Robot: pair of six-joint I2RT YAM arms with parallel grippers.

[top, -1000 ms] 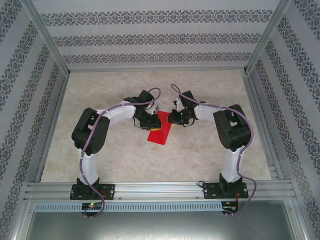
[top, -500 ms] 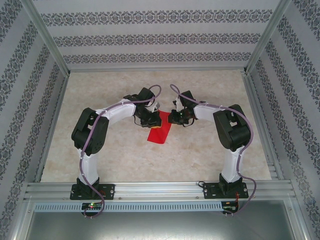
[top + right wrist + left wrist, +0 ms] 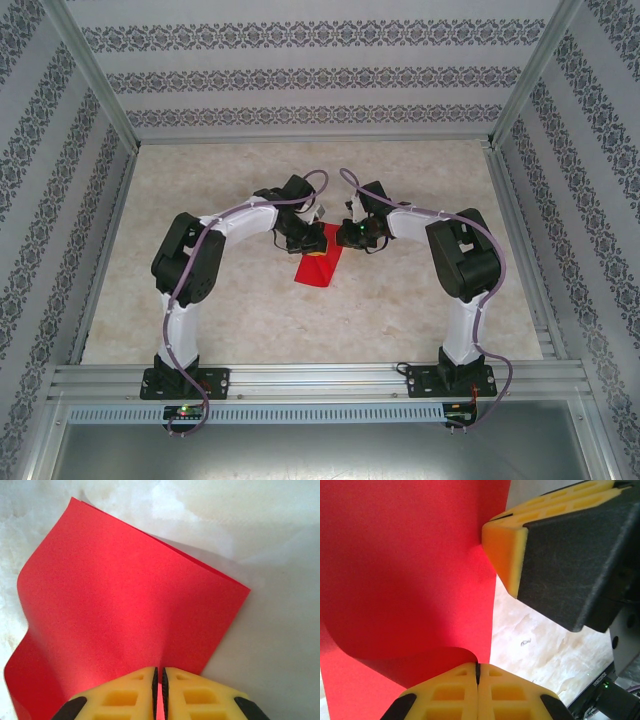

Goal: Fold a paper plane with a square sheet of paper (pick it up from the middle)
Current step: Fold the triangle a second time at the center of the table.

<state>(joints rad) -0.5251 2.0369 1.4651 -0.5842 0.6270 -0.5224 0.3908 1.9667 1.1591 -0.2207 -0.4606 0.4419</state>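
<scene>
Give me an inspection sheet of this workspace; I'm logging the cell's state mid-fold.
Surface: pale marbled tabletop.
Job's things: red paper sheet near the table's middle, bowed and partly lifted, with a layered edge in the right wrist view.
Clutter: nothing seen.
Grippers: left pincer shut on one edge of the paper; right pincer slightly open at another edge.
Cables: purple cables run along each arm and loop free near the wrists.
Surroundings: patterned walls on three sides; aluminium rail carrying both arm bases.
</scene>
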